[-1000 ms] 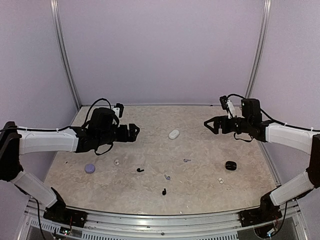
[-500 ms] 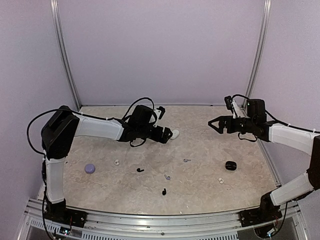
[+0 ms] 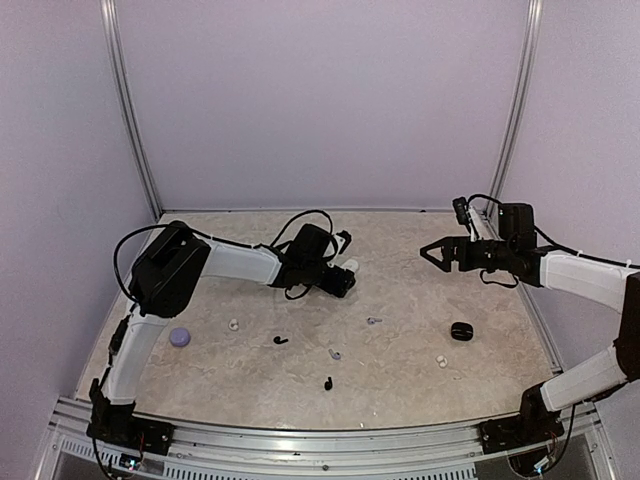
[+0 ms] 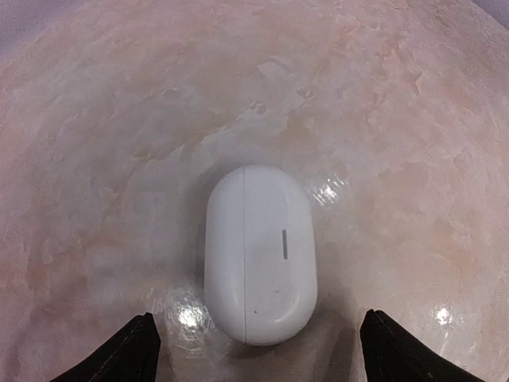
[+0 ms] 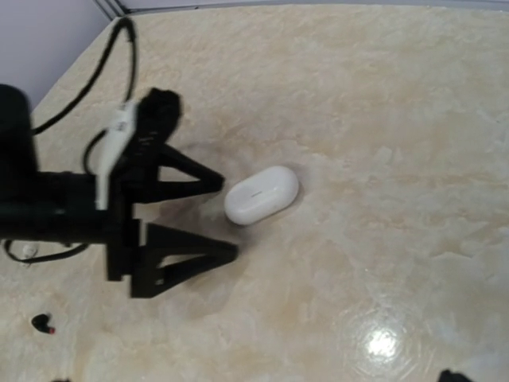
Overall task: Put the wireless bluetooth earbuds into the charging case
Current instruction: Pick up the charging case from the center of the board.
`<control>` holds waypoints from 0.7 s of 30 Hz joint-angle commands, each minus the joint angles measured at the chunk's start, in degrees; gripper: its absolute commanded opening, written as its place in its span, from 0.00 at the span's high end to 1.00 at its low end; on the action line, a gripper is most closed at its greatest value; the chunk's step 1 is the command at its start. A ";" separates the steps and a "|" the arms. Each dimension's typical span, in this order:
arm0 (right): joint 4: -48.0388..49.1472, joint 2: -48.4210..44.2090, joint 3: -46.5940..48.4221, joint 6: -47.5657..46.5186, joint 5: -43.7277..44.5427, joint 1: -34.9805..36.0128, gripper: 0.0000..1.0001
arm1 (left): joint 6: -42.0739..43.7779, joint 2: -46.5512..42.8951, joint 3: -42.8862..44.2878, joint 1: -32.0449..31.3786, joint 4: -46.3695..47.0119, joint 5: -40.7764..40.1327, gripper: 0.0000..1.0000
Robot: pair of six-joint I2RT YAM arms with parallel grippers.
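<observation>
- L gripper (image 5: 229,218): jaws spread wide, nothing in them. It sits low over the marble-look tabletop (image 3: 420,390), back centre, tips aimed at the white charging case (image 4: 260,255).
- On the L wrist cam the case lies long-ways, dead centre ahead. Its near end is about level w/ the two fingertips (image 4: 135,350), one tip each side. There's a clear gap btwn each tip and the case, so no contact.
- Case lid is shut. A seam runs along its length, w/ a small dark slit on the wider half.
- R gripper (image 3: 428,253): also wide open and empty, held above the table at back right. It points in toward centre, well apart from the white case.
- Six buds lie loose on the table, all nearer me than the white case:
  - white earbud (image 3: 233,324), near the lavender case (image 3: 180,337) at L
  - black earbud (image 3: 281,340), L of centre
  - second black earbud (image 3: 328,382), nearest the front edge
  - two pale ones, centre earbud (image 3: 374,321) and lower centre earbud (image 3: 334,353). Prob. lavender-grey, but too small on the top cam to be sure.
  - second white earbud (image 3: 440,361), just in front of the black case (image 3: 461,331) at R
</observation>
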 commanded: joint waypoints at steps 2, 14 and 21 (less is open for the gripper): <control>1.37 -0.23 -0.35 0.02 -2.05 -1.04 0.01 | 2.72 4.93 5.77 -0.25 -1.82 -3.25 0.14; 2.10 1.31 0.26 0.43 -2.91 -1.31 0.00 | 0.89 9.76 13.41 1.25 -8.31 -0.54 0.39; 1.11 0.78 0.39 -0.49 -3.60 -1.36 0.01 | 2.00 7.02 7.78 1.79 -4.50 4.48 0.63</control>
